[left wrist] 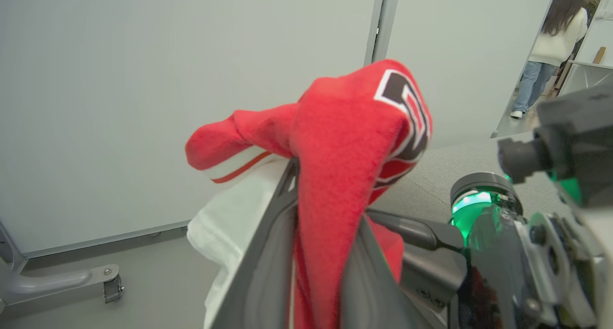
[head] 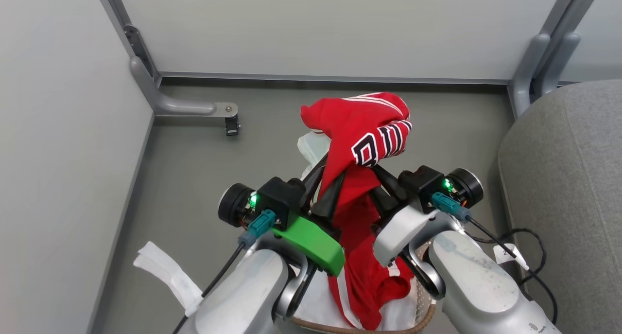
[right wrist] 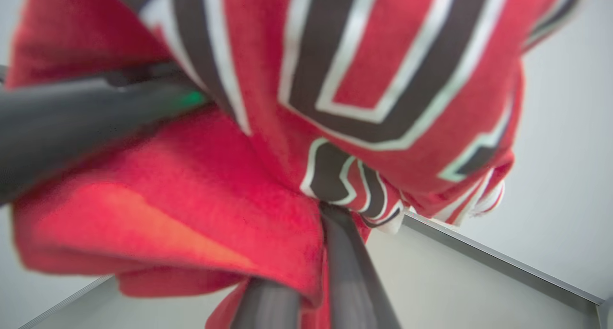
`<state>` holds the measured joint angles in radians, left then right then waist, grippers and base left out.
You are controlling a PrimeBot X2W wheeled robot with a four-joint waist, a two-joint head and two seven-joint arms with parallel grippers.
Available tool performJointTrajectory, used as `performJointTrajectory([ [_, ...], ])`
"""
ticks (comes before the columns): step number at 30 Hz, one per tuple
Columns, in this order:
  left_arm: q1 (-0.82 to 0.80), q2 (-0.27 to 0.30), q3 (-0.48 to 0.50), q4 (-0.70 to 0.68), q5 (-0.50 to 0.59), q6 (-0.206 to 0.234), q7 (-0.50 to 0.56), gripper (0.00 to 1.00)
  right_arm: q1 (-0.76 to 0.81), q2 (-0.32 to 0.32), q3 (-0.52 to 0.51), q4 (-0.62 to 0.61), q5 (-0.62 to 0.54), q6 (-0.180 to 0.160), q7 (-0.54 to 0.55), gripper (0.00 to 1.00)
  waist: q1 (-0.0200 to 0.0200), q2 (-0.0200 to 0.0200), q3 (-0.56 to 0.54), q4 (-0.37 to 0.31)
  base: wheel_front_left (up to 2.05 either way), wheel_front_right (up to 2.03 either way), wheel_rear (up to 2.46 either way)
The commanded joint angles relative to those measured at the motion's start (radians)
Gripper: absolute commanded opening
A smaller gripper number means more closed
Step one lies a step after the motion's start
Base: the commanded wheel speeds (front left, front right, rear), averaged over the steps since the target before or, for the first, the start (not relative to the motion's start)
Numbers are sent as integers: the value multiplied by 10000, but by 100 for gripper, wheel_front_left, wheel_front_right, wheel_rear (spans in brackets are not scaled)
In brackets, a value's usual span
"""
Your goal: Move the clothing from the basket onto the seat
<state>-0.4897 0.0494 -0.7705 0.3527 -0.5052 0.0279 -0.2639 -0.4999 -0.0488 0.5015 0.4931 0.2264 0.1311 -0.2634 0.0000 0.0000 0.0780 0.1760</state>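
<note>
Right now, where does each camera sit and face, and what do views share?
Head view: on the head, looking down at floor; left claw and right claw are on the red jersey over the basket.
Left wrist view: along the left claw, towards the wall; jersey between its fingers.
Right wrist view: along the right claw, close against the jersey's lettering.
All share the jersey.

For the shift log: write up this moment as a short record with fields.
clothing: red, bunched, lifted above the basket, tail hanging into it
left tool: opening, clothing still between its fingers
right tool: shut on clothing
white fold: part of the clothing, raised beside the red
seat: on the right, no clothing on it
person: far off, left wrist view
</note>
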Motion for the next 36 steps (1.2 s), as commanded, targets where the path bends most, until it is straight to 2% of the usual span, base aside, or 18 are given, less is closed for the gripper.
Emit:
performJointTrajectory([
  [1,-130,26,108,-77,102,30,-9,55,147,-45,-67,-15,-96,-7,-18,0,0,0,8,-95,0,0,0],
  [2,-48,28,158,-54,141,-36,-9,100,179,-46,-128,-16,-94,-7,-18,0,0,0,5,-178,0,0,0],
  [7,269,90,428,49,393,-243,-6,100,351,-48,-395,-6,-174,-7,-19,0,0,0,-30,-682,0,0,0],
  [15,587,116,803,109,671,-509,-6,100,678,-43,-1063,-204,-423,-8,-19,0,0,0,14,-1895,0,0,0],
  [31,1185,221,1494,121,1725,-1029,-6,100,1103,-38,-1936,-1075,-723,-8,-18,0,0,0,76,-5182,0,0,0],
  [36,1439,178,1776,29,1898,-1219,-4,100,1192,-40,-2311,-1311,-1000,-10,-19,0,0,0,119,-5976,0,0,0],
])
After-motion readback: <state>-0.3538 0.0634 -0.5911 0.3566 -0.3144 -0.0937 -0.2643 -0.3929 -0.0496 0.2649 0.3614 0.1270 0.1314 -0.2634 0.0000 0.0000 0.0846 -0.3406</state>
